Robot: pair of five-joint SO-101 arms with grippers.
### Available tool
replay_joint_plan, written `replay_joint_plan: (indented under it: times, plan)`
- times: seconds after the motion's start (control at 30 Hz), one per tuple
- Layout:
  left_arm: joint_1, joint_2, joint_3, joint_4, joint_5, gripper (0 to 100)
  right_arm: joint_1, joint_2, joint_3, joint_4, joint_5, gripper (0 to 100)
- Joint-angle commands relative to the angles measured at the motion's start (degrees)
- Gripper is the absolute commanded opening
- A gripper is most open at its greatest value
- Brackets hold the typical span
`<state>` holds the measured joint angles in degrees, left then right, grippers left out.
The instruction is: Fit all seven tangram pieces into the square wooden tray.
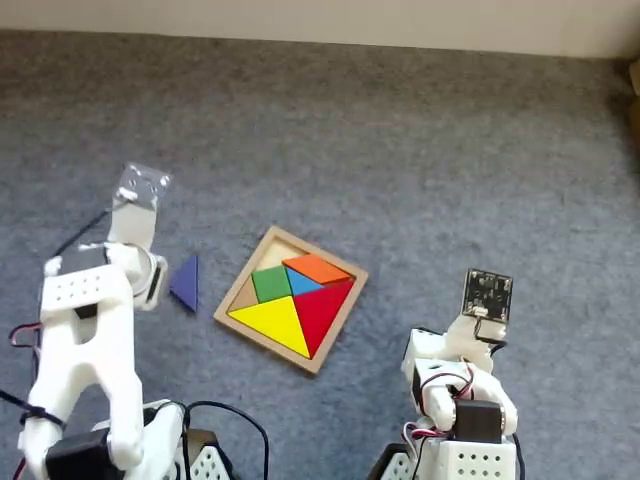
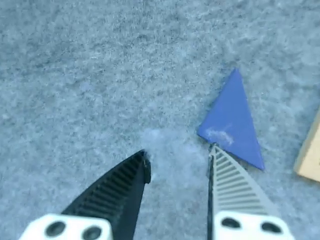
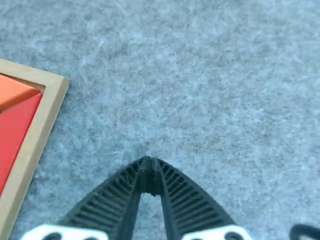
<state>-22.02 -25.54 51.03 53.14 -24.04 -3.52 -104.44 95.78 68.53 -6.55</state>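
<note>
The square wooden tray (image 1: 314,364) lies on the grey carpet in the middle of the high view. In it sit a yellow triangle (image 1: 272,320), a red triangle (image 1: 325,308), a green square (image 1: 270,283), an orange piece (image 1: 318,267) and a small light blue triangle (image 1: 302,284). A dark blue triangle (image 1: 185,283) lies on the carpet left of the tray. My left gripper (image 2: 177,160) is open just above the carpet, its white fingertip (image 2: 214,150) at the edge of the blue triangle (image 2: 231,120). My right gripper (image 3: 146,161) is shut on nothing over bare carpet.
The left arm (image 1: 95,300) stands just left of the blue triangle, the right arm (image 1: 460,380) to the right of the tray. One tray corner (image 3: 50,100) lies near the right gripper, and a tray edge (image 2: 310,155) lies beyond the blue triangle. Carpet stretches all around.
</note>
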Motion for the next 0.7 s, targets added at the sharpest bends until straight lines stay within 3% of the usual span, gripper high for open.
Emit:
replay_joint_plan:
  times: [0.0,0.13,0.27,0.67]
  plan:
    - [1.3,-0.9,-10.4,10.6,1.7,19,0.6,-0.7,6.6,-1.0,0.4,0.5]
    - [3.0,-0.9,-11.5,12.1,1.8,20,0.6,-0.7,6.6,-1.0,0.4,0.5]
    - [3.4,2.0,-11.7,12.1,8.5,29,0.6,-0.7,6.6,-1.0,0.4,0.5]
    - [3.9,21.8,-21.8,11.1,13.4,29,0.6,-0.7,6.6,-1.0,0.4,0.5]
